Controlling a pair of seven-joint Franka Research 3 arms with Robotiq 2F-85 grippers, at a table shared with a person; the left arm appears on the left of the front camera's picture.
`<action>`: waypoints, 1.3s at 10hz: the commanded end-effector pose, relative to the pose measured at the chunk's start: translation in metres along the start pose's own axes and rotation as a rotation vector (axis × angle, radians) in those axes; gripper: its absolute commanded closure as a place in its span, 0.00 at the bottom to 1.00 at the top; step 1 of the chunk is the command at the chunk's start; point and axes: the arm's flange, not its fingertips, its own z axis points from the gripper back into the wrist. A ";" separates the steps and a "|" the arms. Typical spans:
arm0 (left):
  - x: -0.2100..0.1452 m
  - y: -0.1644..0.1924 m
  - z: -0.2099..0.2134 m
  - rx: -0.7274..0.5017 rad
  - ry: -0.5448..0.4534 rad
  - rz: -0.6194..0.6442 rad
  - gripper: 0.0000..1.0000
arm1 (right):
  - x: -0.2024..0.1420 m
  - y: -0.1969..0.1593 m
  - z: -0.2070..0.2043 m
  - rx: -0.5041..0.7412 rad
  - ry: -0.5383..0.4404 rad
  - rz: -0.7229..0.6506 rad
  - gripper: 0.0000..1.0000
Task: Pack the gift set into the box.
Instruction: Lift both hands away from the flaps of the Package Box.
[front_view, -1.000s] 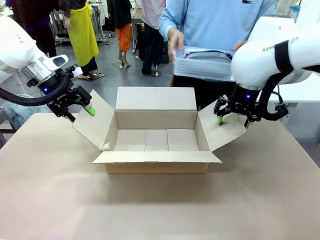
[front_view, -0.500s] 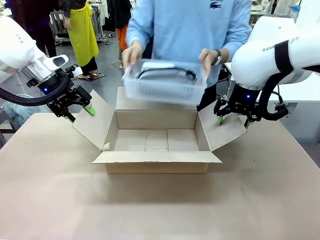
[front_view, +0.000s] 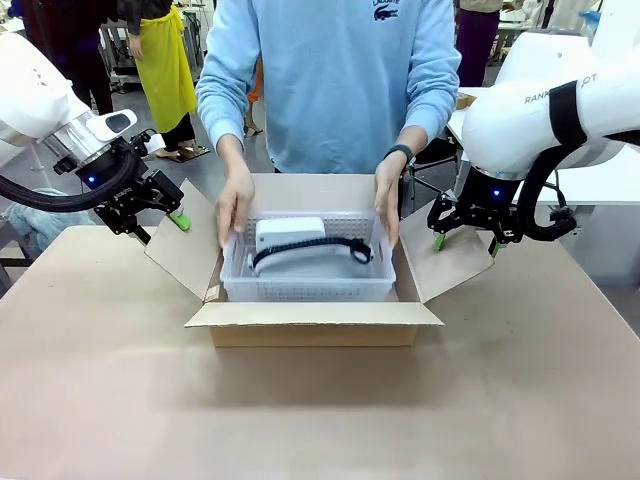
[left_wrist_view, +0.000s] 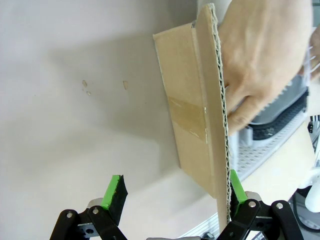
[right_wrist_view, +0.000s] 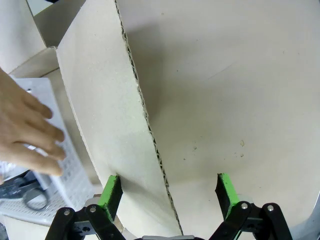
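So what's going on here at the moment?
A person in a light blue sweatshirt holds the translucent white plastic basket, with a white item and a black strap in it, by its ends with both hands, low inside the open brown cardboard box. The left claw and the right claw are both open, each astride the edge of one of the box's side flaps, not clamped on it.

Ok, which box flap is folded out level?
The near flap, on the robot's side; the left flap and right flap slant upward, and the far flap stands upright.
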 end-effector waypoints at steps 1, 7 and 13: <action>-0.003 0.000 0.001 0.015 0.001 0.007 0.00 | 0.004 0.003 0.002 -0.028 -0.011 -0.020 0.00; -0.003 0.000 0.001 0.015 0.001 0.007 0.00 | 0.000 0.000 0.000 0.000 0.000 0.000 0.00; -0.067 0.072 0.065 -0.990 -0.342 -0.555 0.00 | -0.005 -0.154 0.073 1.235 0.207 0.150 0.00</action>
